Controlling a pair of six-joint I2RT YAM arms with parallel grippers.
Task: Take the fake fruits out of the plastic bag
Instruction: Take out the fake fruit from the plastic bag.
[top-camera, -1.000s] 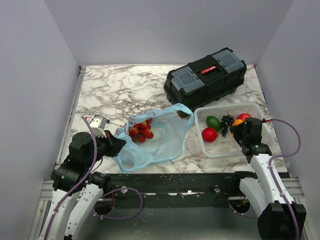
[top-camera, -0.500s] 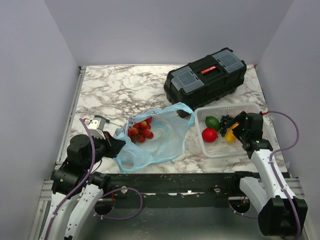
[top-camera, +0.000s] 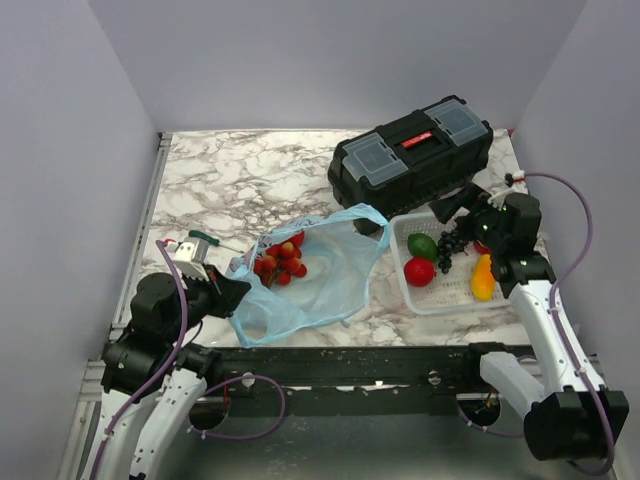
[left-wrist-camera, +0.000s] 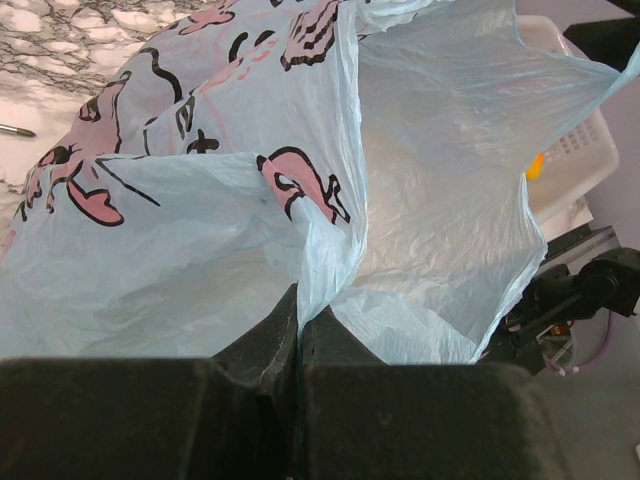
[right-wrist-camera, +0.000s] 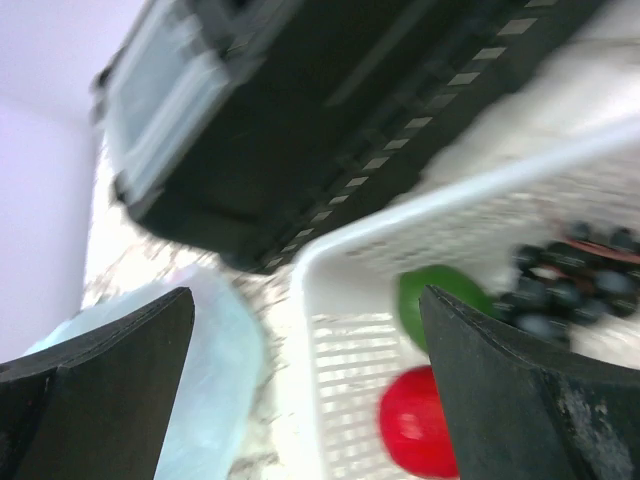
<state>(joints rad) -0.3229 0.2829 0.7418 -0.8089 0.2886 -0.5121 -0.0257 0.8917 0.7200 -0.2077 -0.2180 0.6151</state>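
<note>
There, right gripper (top-camera: 452, 208) agape above far basket (top-camera: 410, 217) rim

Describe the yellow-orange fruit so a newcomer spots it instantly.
Find the black toolbox at far right; the white mesh basket sits in front of it. At the basket's right end lies the yellow-orange fruit, elongated, unlike the round red fruit, green fruit and dark grapes.

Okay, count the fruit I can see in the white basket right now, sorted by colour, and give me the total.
green fruit: 1
red fruit: 2
dark grapes, one bunch: 1
yellow-orange fruit: 1
Total: 5 in view, one partly hidden. The right tool hangs over the back of the basket, so something more may be hidden under it.
</note>
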